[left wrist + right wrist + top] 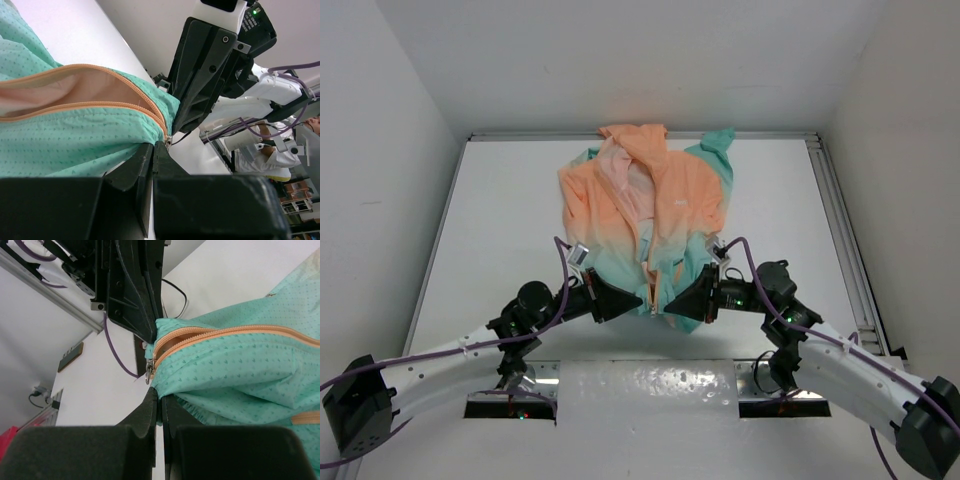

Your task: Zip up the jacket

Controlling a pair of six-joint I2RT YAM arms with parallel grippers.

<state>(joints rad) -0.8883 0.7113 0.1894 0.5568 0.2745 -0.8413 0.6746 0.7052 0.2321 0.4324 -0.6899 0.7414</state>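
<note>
The jacket [650,200] lies on the white table, hood at the far end, teal hem nearest the arms. Its orange zipper [651,272] stands open up the front, showing pink lining. The metal slider sits at the very bottom of the hem in the left wrist view [169,139] and in the right wrist view [148,371]. My left gripper [638,300] is shut on the teal hem [75,140] just left of the slider. My right gripper [670,302] is shut on the teal hem [240,365] just right of it. The two grippers face each other, almost touching.
The table [510,220] has a metal rail [840,230] along its right side and white walls on three sides. The arm bases and a foil-covered strip [650,385] line the near edge. A purple cable [117,352] hangs by the left gripper.
</note>
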